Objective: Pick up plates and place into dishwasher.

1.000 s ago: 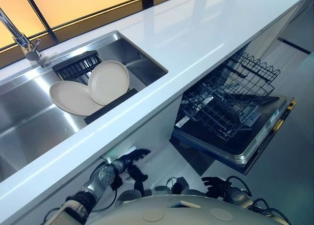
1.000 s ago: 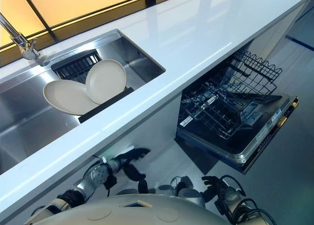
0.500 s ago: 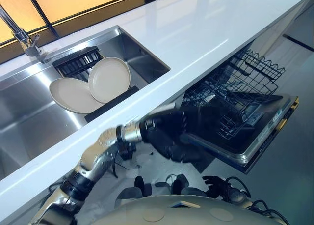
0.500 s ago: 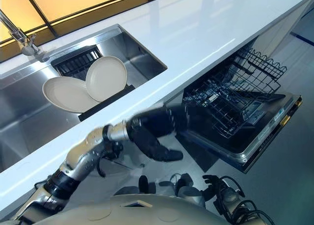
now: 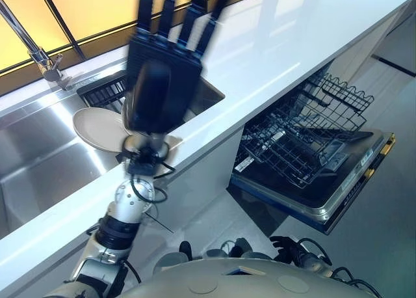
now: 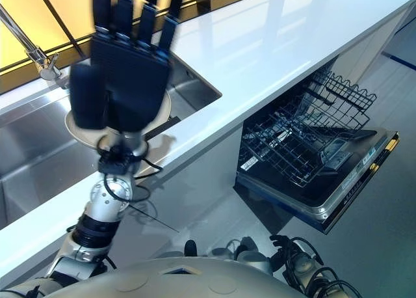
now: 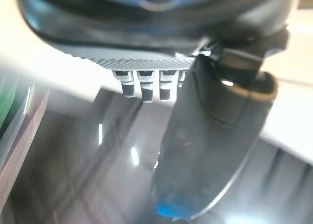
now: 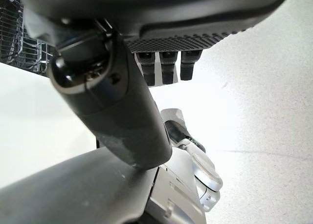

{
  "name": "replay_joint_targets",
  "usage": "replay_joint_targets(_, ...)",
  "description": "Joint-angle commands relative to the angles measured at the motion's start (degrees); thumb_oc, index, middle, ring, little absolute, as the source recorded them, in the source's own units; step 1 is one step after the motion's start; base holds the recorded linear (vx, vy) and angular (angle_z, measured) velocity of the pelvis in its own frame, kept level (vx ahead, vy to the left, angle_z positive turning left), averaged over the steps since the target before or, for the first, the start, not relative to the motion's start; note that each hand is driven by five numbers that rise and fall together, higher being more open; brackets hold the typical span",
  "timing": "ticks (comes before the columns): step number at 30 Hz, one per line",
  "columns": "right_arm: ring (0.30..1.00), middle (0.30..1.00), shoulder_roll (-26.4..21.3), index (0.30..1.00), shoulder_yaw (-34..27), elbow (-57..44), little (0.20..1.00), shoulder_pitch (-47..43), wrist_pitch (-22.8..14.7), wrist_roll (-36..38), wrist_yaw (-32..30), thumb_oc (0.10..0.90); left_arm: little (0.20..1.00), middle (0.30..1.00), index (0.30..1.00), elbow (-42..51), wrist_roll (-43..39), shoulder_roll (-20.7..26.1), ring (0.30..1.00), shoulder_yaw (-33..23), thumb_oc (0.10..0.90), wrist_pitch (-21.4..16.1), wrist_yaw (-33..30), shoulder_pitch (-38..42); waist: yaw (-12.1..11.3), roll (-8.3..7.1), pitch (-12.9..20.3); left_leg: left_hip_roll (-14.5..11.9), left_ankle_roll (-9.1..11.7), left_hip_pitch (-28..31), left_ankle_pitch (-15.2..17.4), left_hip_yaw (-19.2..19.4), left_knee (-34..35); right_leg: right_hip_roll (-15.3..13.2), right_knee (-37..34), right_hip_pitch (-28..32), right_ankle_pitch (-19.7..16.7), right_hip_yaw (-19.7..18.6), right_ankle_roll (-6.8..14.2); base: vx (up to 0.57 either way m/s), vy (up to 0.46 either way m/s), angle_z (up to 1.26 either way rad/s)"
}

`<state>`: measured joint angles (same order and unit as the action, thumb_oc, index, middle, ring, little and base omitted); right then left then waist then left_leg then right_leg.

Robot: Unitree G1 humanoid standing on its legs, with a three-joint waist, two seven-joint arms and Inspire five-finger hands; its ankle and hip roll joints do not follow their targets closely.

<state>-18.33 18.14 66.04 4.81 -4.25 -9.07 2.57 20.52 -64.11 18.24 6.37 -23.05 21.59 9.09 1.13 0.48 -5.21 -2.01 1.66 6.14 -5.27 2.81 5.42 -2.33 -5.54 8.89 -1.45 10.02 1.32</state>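
Kitchen: sink [image 5: 39,161], dishwasher [image 5: 312,155], worktop [image 5: 273,44]

Left hand [image 5: 159,83] raised, fingers straight; right hand [image 5: 289,246] low, fingers open.

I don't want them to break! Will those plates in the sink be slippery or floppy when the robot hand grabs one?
Probably stiff, not floppy: the plates keep their round shape while leaning in the black rack. Likely slippery, since they look smooth and glossy. Possibly breakable if knocked against the steel sink. The left hand is open above them.

Brushed steel sink [image 5: 39,161] (dull sheen), glossy white counter [image 5: 273,44].
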Motion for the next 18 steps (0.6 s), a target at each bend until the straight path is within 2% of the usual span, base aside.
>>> replay_joint_targets(1, 0.9, 0.9, 4.96, 0.9, 0.22, -1.54, 0.9, -0.4, -2.11, 0.92, 0.85, 0.8, 0.9, 0.9, 0.9, 2.71, 40.5, 6.02, 0.9, -9.87, 0.8, -6.1, -22.93, 2.84, -2.91, -0.68, 0.45, 4.13, -2.79, 3.42, 9.05, 1.22, -0.42, 1.44, 2.86, -0.1, 4.11, 0.96, 1.55, 0.03, 0.005, 0.13)
replay_joint_targets(2, 0.9, 0.9, 4.63, 0.9, 0.2, -1.29, 0.9, -0.09, -2.49, 0.8, 1.06, 0.8, 0.9, 0.9, 0.9, 1.0, 51.34, 9.7, 0.9, -11.88, 0.8, -4.01, -29.98, 3.78, -2.99, -0.71, 1.02, 4.19, -2.83, 3.04, 8.82, 1.13, -0.42, 1.47, 2.83, -0.34, 4.12, 1.08, 1.55, 0.05, 0.008, 0.16)
replay_joint_targets(3, 0.9, 0.9, 4.19, 0.9, 0.22, -1.1, 0.9, 0.18, -2.7, 0.53, 1.4, 0.8, 0.9, 0.9, 0.9, -2.01, 60.31, 15.06, 0.9, -14.21, 0.8, 0.2, -34.87, 5.22, -2.97, -0.59, 1.38, 4.15, -2.85, 3.25, 8.98, 1.18, -0.42, 1.57, 2.89, -0.09, 4.43, 1.17, 1.59, 0.03, 0.007, 0.16)
replay_joint_targets(4, 0.9, 0.9, 4.13, 0.9, 0.17, -1.04, 0.9, 0.19, -2.79, 0.34, 1.49, 0.8, 0.9, 0.9, 0.9, -2.88, 62.52, 16.61, 0.9, -14.61, 0.8, 1.19, -36.01, 5.75, -2.95, -0.63, 1.61, 4.2, -2.87, 2.95, 8.72, 1.21, -0.42, 1.54, 2.85, -0.35, 4.25, 1.23, 1.59, 0.04, 0.008, 0.13)
replay_joint_targets(6, 0.9, 0.9, 2.75, 0.9, 0.28, -0.95, 0.9, -0.38, -2.57, 0.42, 2.74, 0.8, 0.9, 0.9, 0.9, -8.59, 67.12, 25.43, 0.9, -17.09, 0.8, 6.26, -37.48, 8.37, -2.84, -0.2, 2.34, 4.03, -2.66, 2.8, 8.5, 1.77, -0.42, 1.67, 2.91, -0.48, 4.36, 1.15, 1.52, 0.04, 0.008, 0.12)
replay_joint_targets(9, 0.9, 0.9, 1.57, 0.9, -0.03, -1.51, 0.9, -0.94, -1.8, 0.32, 4.15, 0.8, 0.9, 0.9, 0.9, -15.11, 70.79, 34.01, 0.9, -17.47, 0.8, 9.93, -37.56, 10.57, -2.59, 0.42, 2.64, 3.91, -2.51, 2.79, 8.26, 2.37, -0.42, 1.68, 3.25, -0.68, 4.43, 1.05, 1.61, 0.02, 0.009, 0.05)
replay_joint_targets(10, 0.9, 0.9, 1.16, 0.9, -0.08, -1.68, 0.9, -1.12, -1.46, -0.1, 4.63, 0.8, 0.9, 0.9, 0.9, -17.84, 73.97, 37.19, 0.9, -17.3, 0.8, 10.51, -37.51, 11.19, -2.47, 0.8, 2.69, 3.84, -2.48, 2.84, 8.2, 2.67, -0.42, 1.66, 3.4, -0.74, 4.46, 1.02, 1.65, 0.02, 0.021, -0.04)
replay_joint_targets(11, 0.9, 0.9, 1.12, 0.9, -0.07, -1.72, 0.9, -1.13, -1.42, -0.19, 4.69, 0.8, 0.9, 0.9, 0.9, -18.65, 74.84, 38.03, 0.9, -17.1, 0.8, 10.78, -37.21, 11.49, -2.43, 0.83, 2.67, 3.83, -2.48, 2.86, 8.2, 2.72, -0.42, 1.66, 3.45, -0.74, 4.48, 1.0, 1.66, 0.02, 0.024, -0.04)
replay_joint_targets(13, 0.9, 0.9, 0.54, 0.9, -0.27, -1.89, 0.9, -1.13, -1.28, -0.69, 5.24, 0.8, 0.9, 0.9, 0.9, -22.29, 76.73, 42.58, 0.9, -15.86, 0.8, 11.01, -36.22, 12.82, -2.16, 1.24, 2.69, 3.86, -2.5, 2.95, 8.19, 2.95, -0.42, 1.65, 3.65, -0.77, 4.52, 0.97, 1.76, 0.02, 0.023, -0.03)
replay_joint_targets(17, 0.9, 0.9, -0.89, 0.9, -0.48, -2.07, 0.9, -1.08, -1.37, -0.89, 6.1, 0.8, 0.9, 0.9, 0.9, -28.7, 82.36, 50.89, 0.9, -11.75, 0.8, 9.55, -33.06, 16.92, -1.23, 2.29, 2.82, 3.95, -2.59, 3.14, 8.22, 3.39, -0.42, 1.63, 4.05, -0.87, 4.64, 0.48, 2.05, 0.02, 0.027, -0.01)
replay_joint_targets(18, 0.9, 0.9, -1.23, 0.9, -0.55, -2.04, 0.9, -1.06, -1.43, -0.97, 6.24, 0.8, 0.9, 0.9, 0.9, -30.82, 82.91, 53.42, 0.9, -9.15, 0.8, 8.88, -32.13, 19.46, -0.91, 2.63, 2.76, 4.01, -2.64, 3.29, 8.25, 3.53, -0.42, 1.62, 4.26, -0.91, 4.66, 0.35, 2.16, 0.03, 0.036, 0.01)
